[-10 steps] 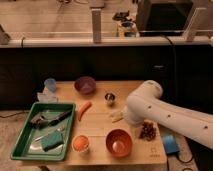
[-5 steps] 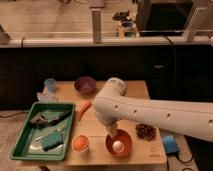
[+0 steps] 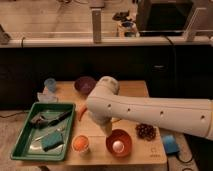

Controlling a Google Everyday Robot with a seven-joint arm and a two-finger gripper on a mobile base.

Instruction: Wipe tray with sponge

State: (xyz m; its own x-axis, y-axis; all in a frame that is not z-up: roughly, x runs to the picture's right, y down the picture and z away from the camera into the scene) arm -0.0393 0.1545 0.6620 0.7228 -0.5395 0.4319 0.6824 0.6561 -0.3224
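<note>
**End effector hidden well above the middle of the bench, sponge lying in the tray**

End effector (image 3: 107, 128) seen only as a pale stub hanging under the rounded end of the white arm (image 3: 150, 112), well above the middle of the wooden bench (image 3: 135, 90). Cannot tell whether apart or together, as the thick arm covers most of it. Holding nothing that can be seen.

Just right of the stub, an orange bowl (image 3: 119, 143) with a small white ball inside. Just left of it, near the front edge, a small cup (image 3: 81, 145) with something orange in it. Behind that cup, an orange carrot-like piece (image 3: 81, 112), partly covered by the arm.

Further left, the green tray (image 3: 19, 145) on the left end of the bench, well apart from the end effector. Inside it, the teal sponge (image 3: 50, 142) lying flat in the front right part, touched by nothing. Also in the tray, a dark utensil (image 3: 50, 120) lying across the rear part.

Behind the tray, a blue cup (image 3: 50, 84), and to its right a purple bowl (image 3: 84, 84) at the back edge. On the right side, a brown pine cone (image 3: 146, 131), and beyond it a blue block (image 3: 170, 144) at the bench edge.
</note>
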